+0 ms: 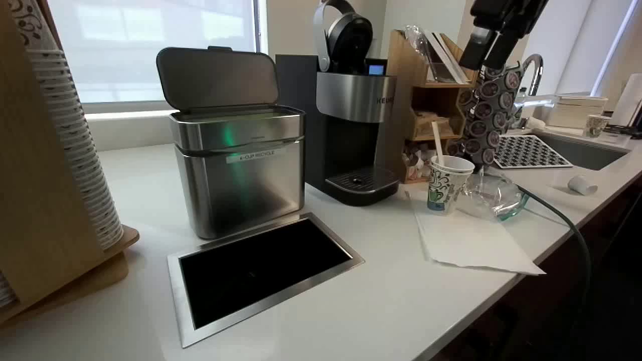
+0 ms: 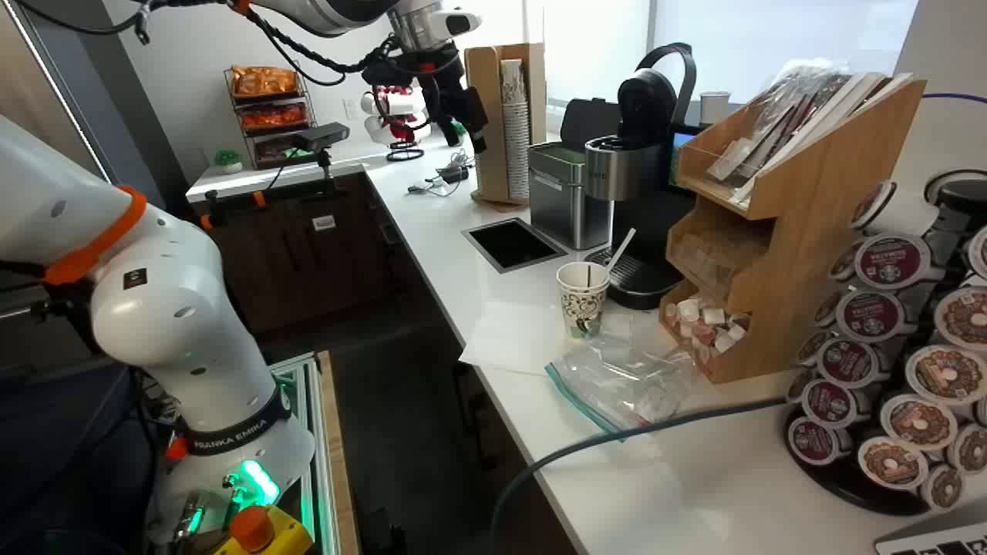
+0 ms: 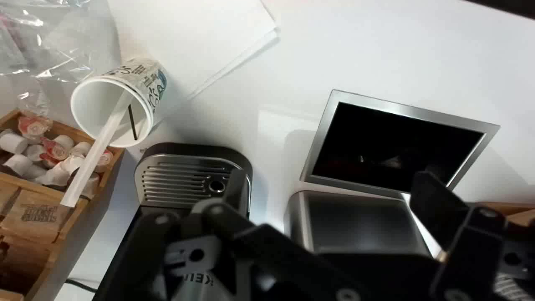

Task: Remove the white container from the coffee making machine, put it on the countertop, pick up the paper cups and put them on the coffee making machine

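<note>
Nearest in an exterior view, plastic bag [image 2: 624,385] lay on the counter [image 2: 609,505]. Just beyond, I saw paper cups [image 2: 582,308], upright, seemingly nested, white stick [image 2: 621,250] poking out; likely light, easily crushed, best squeezed gently below the rim. Farther, right: coffee machine [image 2: 624,173]. Overhead, left of that, end effector [image 3: 330,184] gaped, gripping nothing.

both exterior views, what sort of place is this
Probably an office break room or similar shared coffee station: a coffee making machine stands beside a steel bin labelled K-CUP RECYCLE, and a tower of coffee pods stands nearby.
</note>
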{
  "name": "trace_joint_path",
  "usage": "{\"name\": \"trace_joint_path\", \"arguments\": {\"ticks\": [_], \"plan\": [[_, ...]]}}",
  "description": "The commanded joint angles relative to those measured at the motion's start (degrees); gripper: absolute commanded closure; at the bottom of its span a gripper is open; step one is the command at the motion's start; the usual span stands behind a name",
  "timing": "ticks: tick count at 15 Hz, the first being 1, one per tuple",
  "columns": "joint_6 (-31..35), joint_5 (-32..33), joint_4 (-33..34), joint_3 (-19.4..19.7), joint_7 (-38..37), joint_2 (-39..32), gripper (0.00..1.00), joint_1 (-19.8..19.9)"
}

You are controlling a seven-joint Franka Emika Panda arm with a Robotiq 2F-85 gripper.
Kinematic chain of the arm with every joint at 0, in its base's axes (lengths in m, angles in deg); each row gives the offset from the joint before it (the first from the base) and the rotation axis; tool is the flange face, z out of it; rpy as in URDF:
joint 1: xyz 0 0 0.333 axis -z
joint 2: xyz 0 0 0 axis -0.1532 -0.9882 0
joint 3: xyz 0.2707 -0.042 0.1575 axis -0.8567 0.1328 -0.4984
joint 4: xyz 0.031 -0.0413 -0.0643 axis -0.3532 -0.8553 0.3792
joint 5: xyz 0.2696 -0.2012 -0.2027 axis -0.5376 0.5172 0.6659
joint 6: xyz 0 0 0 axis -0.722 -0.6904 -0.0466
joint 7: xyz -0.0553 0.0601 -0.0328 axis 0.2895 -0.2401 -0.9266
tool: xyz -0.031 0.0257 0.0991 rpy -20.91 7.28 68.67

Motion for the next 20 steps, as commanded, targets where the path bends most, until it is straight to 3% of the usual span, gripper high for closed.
{"name": "trace_joint_path", "arguments": {"ticks": [1,7,13,20], "plan": [[-0.11,0.06,0.12,0.07,-0.06,-0.05,0.0,-0.1],[-0.11,0.06,0.12,0.07,-0.06,-0.05,0.0,-0.1],[1.53,2.63,-0.14,2.7,-6.43,3.61,0.0,6.22],[4.83,4.5,8.31,7.16,-6.08,-0.45,0.0,12.75]]}}
